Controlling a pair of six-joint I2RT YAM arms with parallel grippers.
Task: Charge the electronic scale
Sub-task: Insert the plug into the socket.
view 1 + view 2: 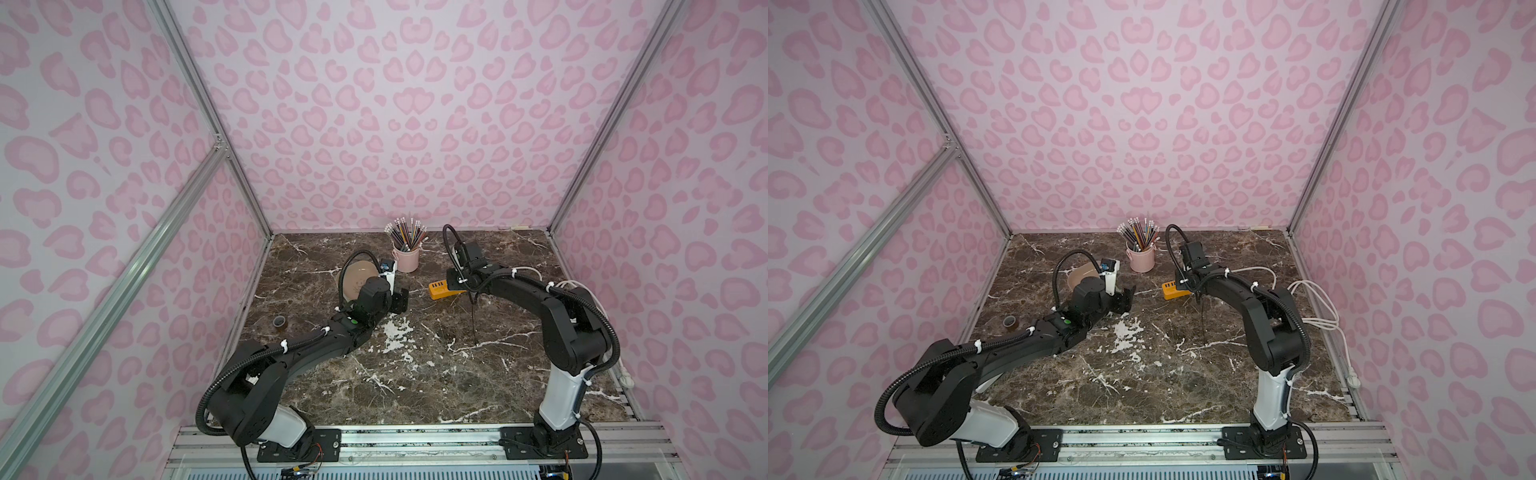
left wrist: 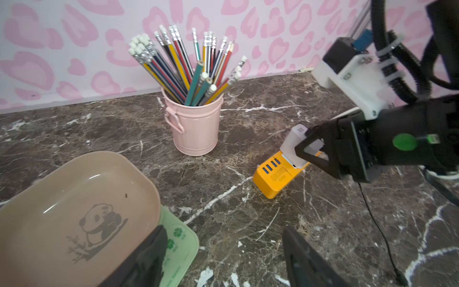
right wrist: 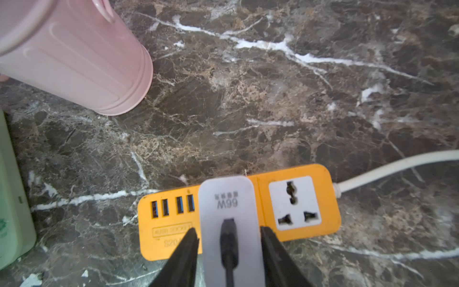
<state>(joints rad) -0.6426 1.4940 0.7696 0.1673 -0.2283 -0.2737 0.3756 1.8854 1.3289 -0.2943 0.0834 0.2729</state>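
— Right gripper (image 3: 227, 230) is down on the charger (image 3: 227, 193), which sits in the strip (image 3: 330, 198). Its jaws hug both sides. Whether they're squeezing or just clear, I can't tell.

— Looks like the plug-in step to me. I'd push straight down until the charger's flush. Then I'd come off straight up, so the strip doesn't skid and the cable (image 3: 229, 258) isn't tugged.

— The cable's far end looks loose on the marble (image 2: 248, 99), in no port yet.

— And the scale (image 2: 99, 188)?

— Well apart from that gripper, across bare marble. The left gripper (image 2: 223, 231) is just beside it, jaws wide and empty. One finger (image 2: 149, 258) overlaps the scale's edge in its wrist view. Can't say if they're touching.

— So the loose end will have to cross over to the scale, I reckon.
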